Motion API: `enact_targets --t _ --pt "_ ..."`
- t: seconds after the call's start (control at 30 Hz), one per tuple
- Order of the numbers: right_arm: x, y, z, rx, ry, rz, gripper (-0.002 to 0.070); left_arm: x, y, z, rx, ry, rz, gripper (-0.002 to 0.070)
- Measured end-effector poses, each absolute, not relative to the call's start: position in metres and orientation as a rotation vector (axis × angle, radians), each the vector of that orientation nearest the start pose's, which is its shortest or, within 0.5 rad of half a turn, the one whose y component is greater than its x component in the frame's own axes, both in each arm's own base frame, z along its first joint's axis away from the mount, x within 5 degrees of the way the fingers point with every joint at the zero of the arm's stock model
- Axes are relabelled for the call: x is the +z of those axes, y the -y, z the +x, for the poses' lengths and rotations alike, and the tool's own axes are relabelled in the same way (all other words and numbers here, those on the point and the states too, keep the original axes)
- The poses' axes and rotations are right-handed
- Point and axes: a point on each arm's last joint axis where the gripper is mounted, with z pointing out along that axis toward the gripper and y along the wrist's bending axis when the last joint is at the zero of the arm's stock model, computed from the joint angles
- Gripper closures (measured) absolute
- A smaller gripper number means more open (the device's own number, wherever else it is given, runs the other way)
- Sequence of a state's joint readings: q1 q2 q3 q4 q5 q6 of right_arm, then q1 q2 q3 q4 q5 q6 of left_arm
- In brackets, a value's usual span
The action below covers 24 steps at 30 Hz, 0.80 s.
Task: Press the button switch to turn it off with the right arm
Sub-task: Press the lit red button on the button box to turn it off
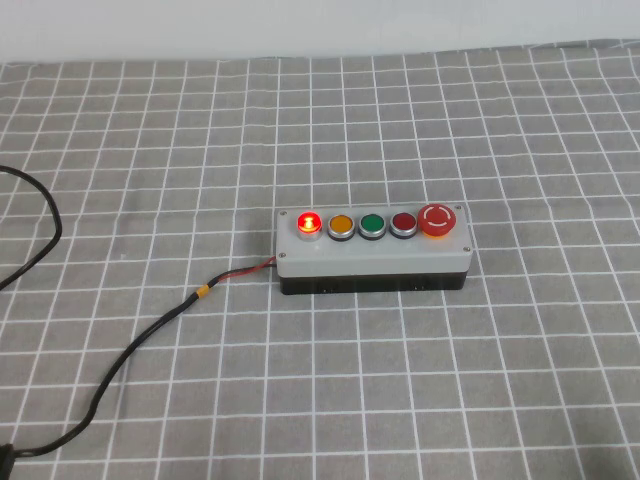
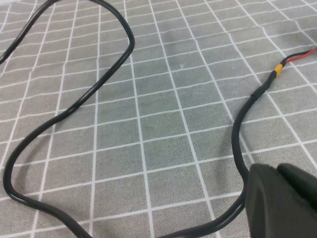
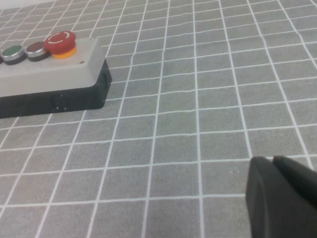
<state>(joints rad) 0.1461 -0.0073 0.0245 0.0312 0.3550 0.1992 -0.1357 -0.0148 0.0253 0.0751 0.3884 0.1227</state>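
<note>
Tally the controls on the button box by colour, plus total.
Red lit lamp: 1
Yellow button: 1
Green button: 1
Dark red button: 1
Red mushroom button: 1
Total: 5
Left gripper sits by the cable; right gripper off the box at its mushroom-button end, not touching.

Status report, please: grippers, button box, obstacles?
Left gripper parked over cable. Right gripper low, apart from button box. Red lamp lit. Nothing between them.

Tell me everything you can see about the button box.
The button box sits flat on the checked cloth: grey top, black base, plastic-looking. Along its top run a lit red lamp, yellow button, green button, dark red button and red mushroom button. A black cable joins its left end. The left gripper and right gripper hover over the cloth, apart from it.
</note>
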Motion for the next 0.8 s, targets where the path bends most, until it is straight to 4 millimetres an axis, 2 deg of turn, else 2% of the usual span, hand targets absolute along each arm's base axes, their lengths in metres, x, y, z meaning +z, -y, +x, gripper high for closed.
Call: enact_targets --t 0.8 --pt "0.1762 -0.0088 0.0533 0.273 -1.83 0.069 0.0692 0.1707 0.0045 0.0518 0.065 -1.86 0.288 0.0678"
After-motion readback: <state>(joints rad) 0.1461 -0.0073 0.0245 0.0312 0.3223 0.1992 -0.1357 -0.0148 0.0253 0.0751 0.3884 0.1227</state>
